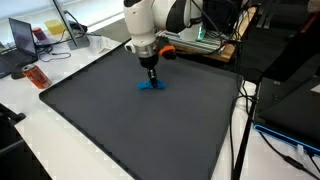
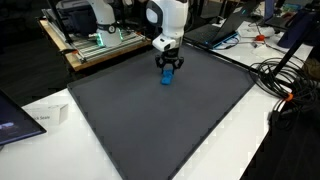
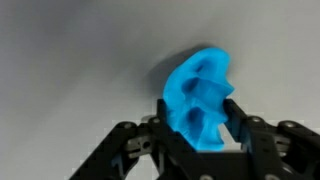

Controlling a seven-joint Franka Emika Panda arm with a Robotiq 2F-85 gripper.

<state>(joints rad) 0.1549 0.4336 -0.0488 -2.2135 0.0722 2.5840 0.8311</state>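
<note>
A small bright blue object with lumpy curved lobes lies on the dark grey mat. In the wrist view it fills the space between the black fingers. My gripper points straight down over it and both pads are closing in on its sides, with a thin sliver of light low down by the right pad. In both exterior views the gripper stands upright near the mat's far part, with the blue object showing under its tips on the mat.
The mat covers most of a white table. A laptop and an orange item sit beside it. A wooden frame with equipment stands behind the arm. Cables trail off the table's side, and a white box lies near the mat's corner.
</note>
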